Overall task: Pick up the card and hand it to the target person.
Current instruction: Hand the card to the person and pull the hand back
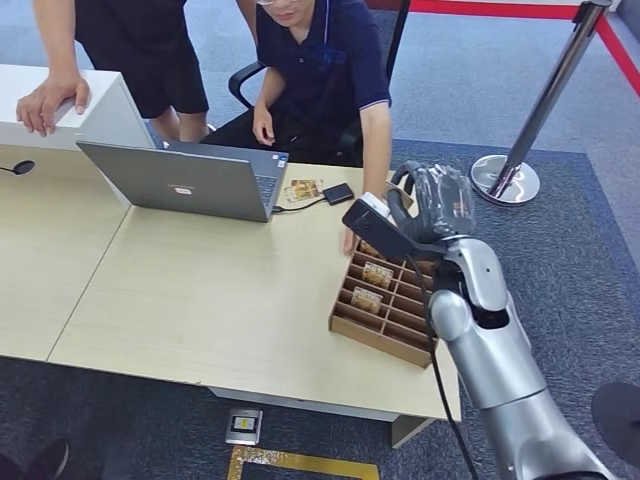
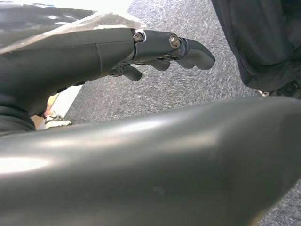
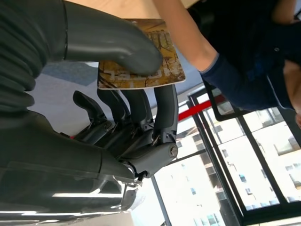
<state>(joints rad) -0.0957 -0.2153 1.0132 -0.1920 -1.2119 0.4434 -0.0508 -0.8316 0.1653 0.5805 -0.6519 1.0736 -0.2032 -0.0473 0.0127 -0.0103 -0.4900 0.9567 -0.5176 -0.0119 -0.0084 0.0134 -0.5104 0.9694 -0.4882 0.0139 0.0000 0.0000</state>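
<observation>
A pale wooden bench [image 1: 189, 300] carries an open grey laptop [image 1: 189, 180], a small black phone [image 1: 337, 193] and a printed card [image 1: 303, 189] beside it. Near its right edge sits a brown cardboard divider tray [image 1: 377, 325]. A person's hand [image 1: 349, 240] rests just beside that tray.

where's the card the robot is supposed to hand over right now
The card is pinched between the thumb and fingers of the right hand, raised above the cardboard tray at the table's right end, close to the seated person's forearm.

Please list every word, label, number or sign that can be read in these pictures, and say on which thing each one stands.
No text can be read.
Card held in the right hand: brown printed pattern, perhaps characters, too blurred.
Laptop lid: small logo, too small.
Floor plate under the table: yellow mark, unreadable.
Cards in the cardboard tray: too small.
</observation>
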